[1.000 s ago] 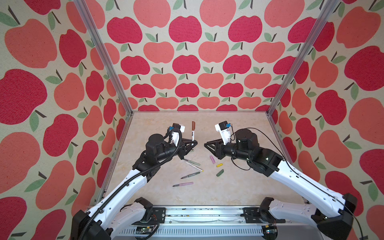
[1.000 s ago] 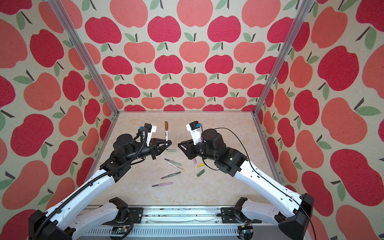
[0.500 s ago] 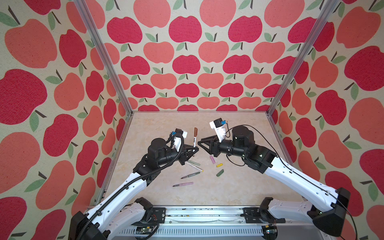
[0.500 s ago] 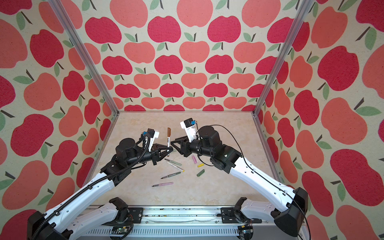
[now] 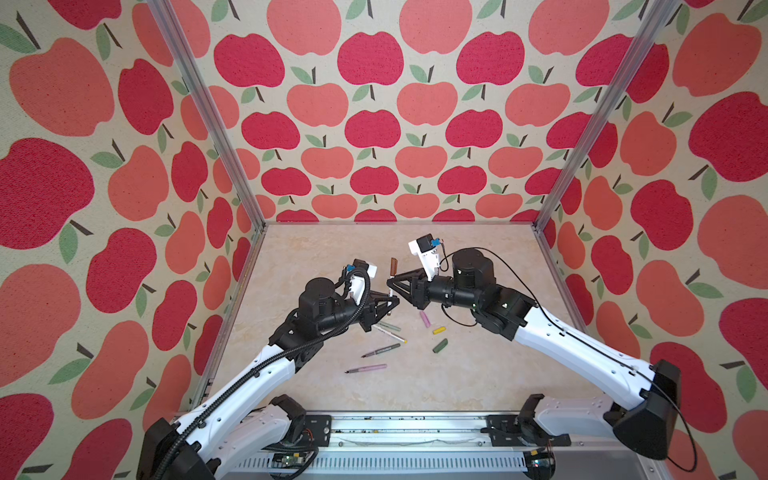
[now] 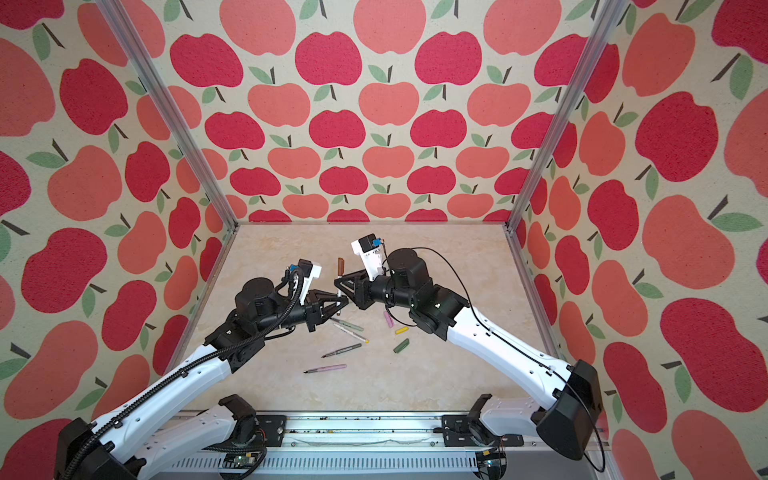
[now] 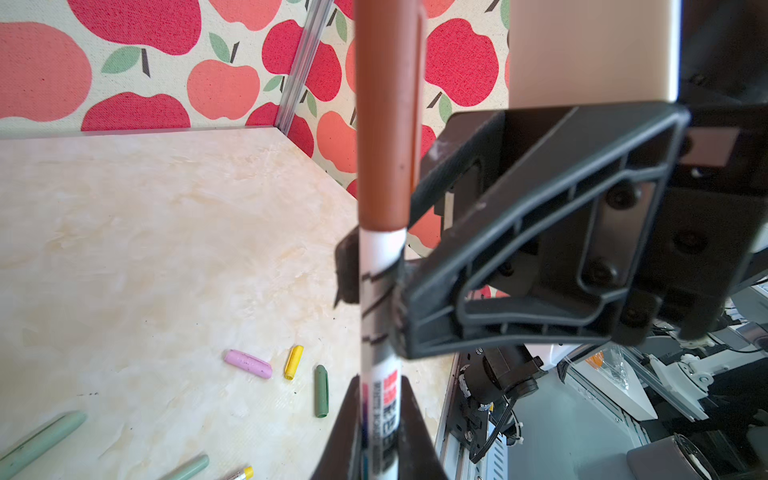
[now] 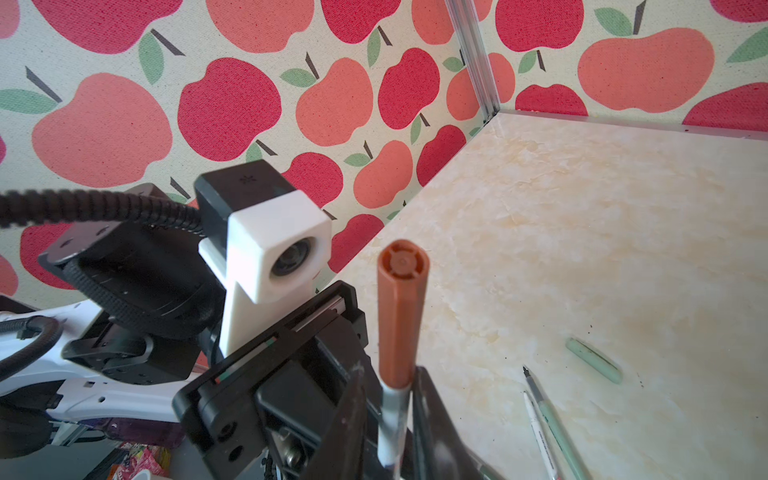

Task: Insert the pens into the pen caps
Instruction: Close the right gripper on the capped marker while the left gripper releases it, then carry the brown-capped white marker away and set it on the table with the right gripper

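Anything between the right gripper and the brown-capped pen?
Nothing visible. The right gripper straddles the pen on its white barrel, just below the brown cap. The left gripper holds the pen lower down, clear of that spot.

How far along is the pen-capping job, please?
Done: the brown cap sits on the white pen. In hand: the left gripper holds that pen upright, and the right gripper is closing around it under the cap. Left: the pale green pen, yellow-ended pen, dark green pen and pink pen lie uncapped, with the pink cap, yellow cap, dark green cap and pale green cap loose.
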